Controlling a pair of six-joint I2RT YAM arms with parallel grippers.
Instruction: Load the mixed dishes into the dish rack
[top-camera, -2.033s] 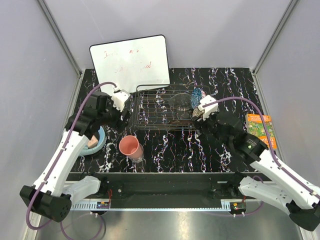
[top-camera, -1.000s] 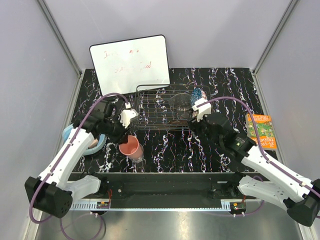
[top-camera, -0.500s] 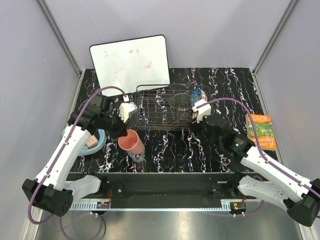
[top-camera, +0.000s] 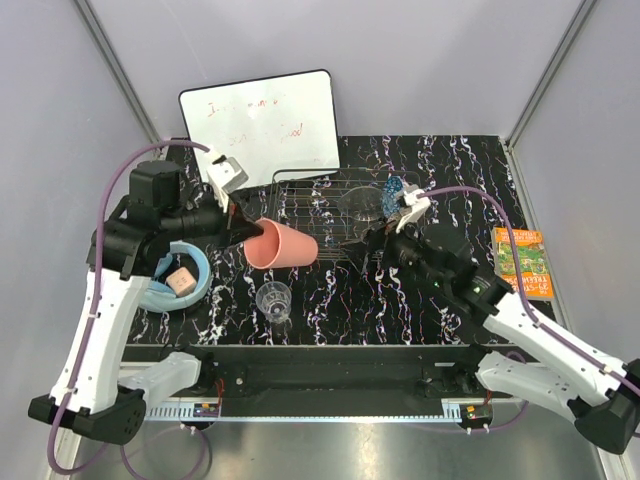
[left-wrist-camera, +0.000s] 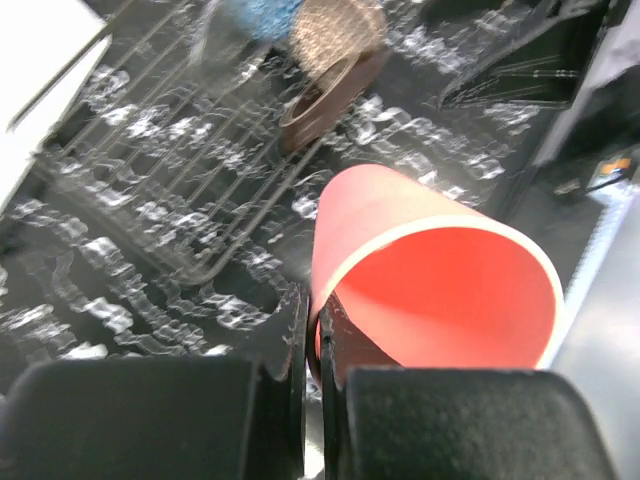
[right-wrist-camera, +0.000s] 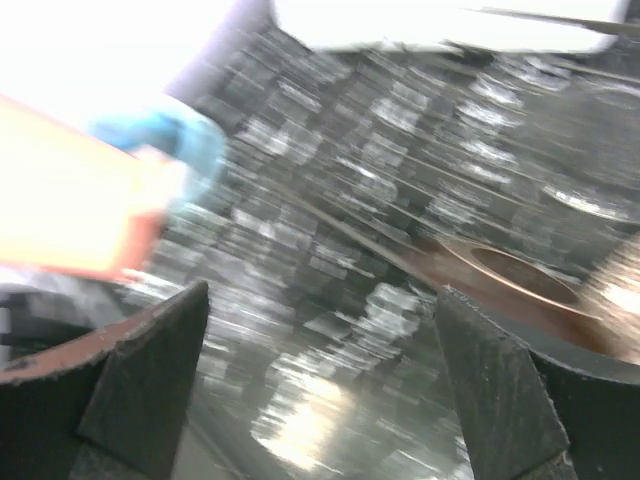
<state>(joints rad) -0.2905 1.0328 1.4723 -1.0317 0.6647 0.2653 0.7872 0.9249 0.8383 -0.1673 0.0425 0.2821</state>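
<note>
Pink cup (top-camera: 283, 243) is up off the worktop (top-camera: 455, 165) now, tipped sideways, clamped in my left end effector (top-camera: 240, 224); right end effector (right-wrist-camera: 320, 330) gapes, empty.

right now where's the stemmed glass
In the top view the glass stands on the table, left of centre near the front edge, in front of the tipped pink cup and right of the light-blue bowl.
</note>
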